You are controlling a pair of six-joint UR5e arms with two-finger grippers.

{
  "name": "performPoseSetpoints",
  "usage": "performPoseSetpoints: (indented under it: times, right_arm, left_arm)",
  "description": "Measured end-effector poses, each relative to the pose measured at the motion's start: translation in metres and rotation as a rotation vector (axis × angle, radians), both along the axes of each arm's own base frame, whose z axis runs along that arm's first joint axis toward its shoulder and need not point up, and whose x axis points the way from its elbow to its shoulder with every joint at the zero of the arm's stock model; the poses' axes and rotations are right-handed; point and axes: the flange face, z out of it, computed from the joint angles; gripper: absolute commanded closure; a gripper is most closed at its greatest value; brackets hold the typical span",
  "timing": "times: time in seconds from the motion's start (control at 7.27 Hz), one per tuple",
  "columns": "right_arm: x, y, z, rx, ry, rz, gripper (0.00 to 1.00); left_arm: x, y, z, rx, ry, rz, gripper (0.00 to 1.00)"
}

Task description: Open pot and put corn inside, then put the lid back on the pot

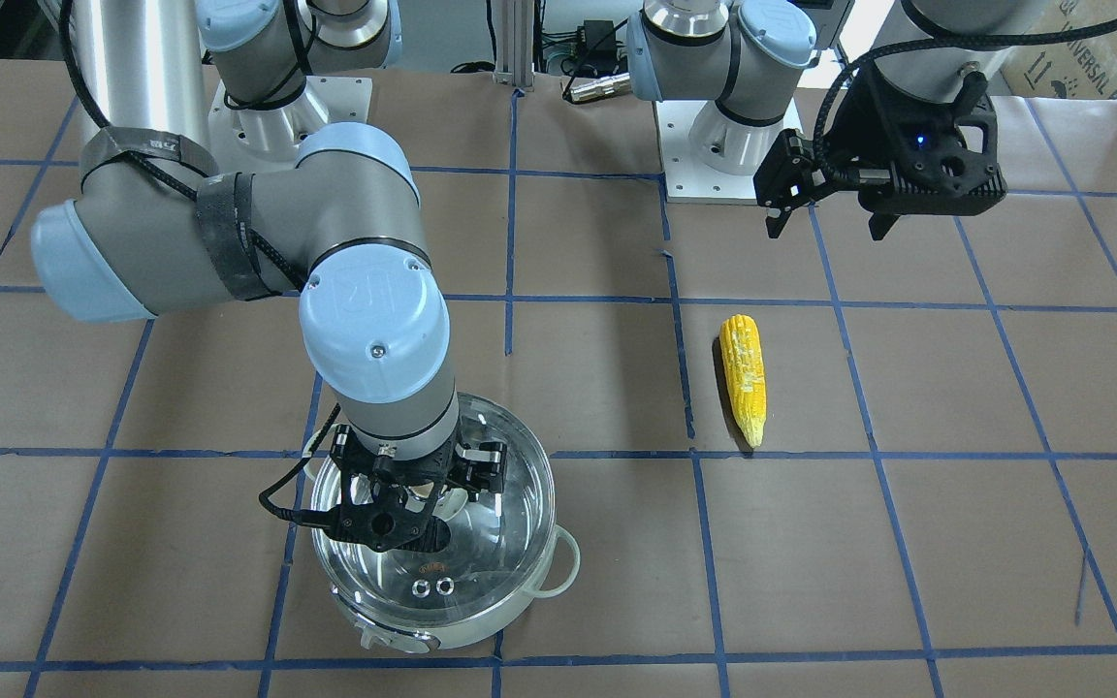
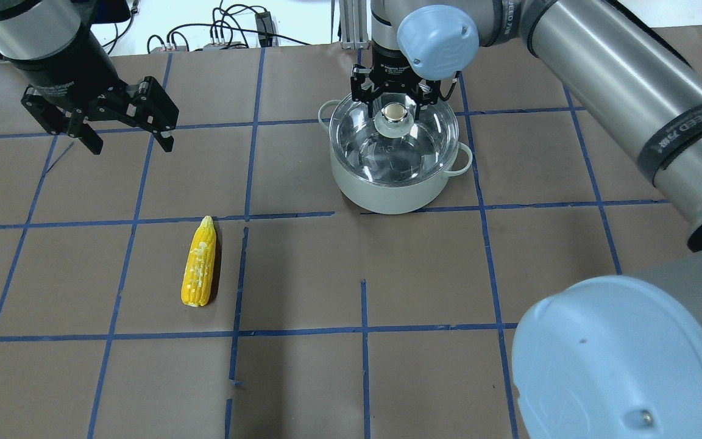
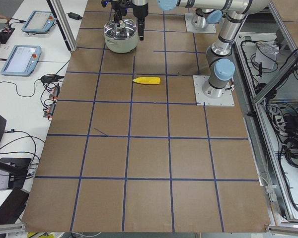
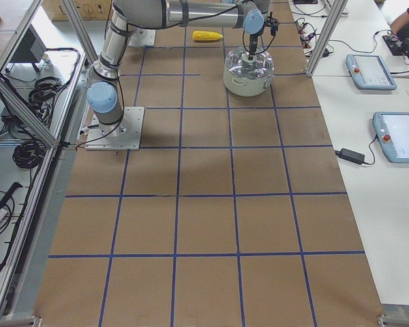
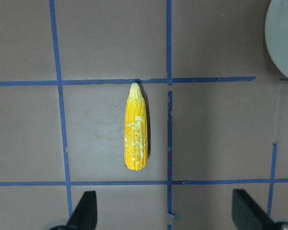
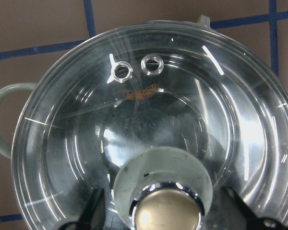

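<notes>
The right tool (image 6: 166,211) is down over the pot. Its two fingers are spread wide, one on each side of the lid's knob (image 2: 394,111), and the wrist view shows a clear gap on both sides, so it has hold of nothing. The knob has a shiny beige top on a pale, round base. Below it lies the lid (image 2: 390,155), clear glass and as wide as the pot, seated flat on the rim. Two small metal-ringed holes (image 6: 121,72) sit side by side near its edge. Through the glass shows the bright steel inside. The pot (image 2: 387,195) has a white outer body, a pale loop handle (image 2: 464,160) on each side and a control knob (image 1: 403,640) low on its front. It stands toward the edge of the tabletop (image 2: 424,305) opposite the robot's base.

The left tool (image 2: 130,141) hangs in the air with its black fingers wide apart and nothing between them. The corn (image 2: 200,263) lies flat, nearer the middle of the tabletop and well apart from the pot, on the robot's left of it. It is a yellow cob with pale flecks, and its tapered tip points toward the edge opposite the robot.
</notes>
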Motion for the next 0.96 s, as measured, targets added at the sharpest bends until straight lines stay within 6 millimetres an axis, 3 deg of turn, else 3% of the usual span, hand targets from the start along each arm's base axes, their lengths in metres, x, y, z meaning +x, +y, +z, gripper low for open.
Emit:
performPoseSetpoints:
  times: [0.14,0.41,0.96]
  right_arm:
    - [0.0,-0.001,-0.001,0.001,-0.001,0.0,0.42]
    - [-0.001,-0.001,0.002,-0.001,-0.006,-0.002,0.56]
    - [-0.002,0.0,0.009,0.002,-0.005,-0.003,0.62]
  left_arm:
    - [0.0,0.0,0.0,0.0,0.0,0.0,0.0]
    - [0.0,0.0,0.0,0.0,0.0,-0.001,0.0]
    - [0.0,0.0,0.0,0.0,0.0,-0.002,0.0]
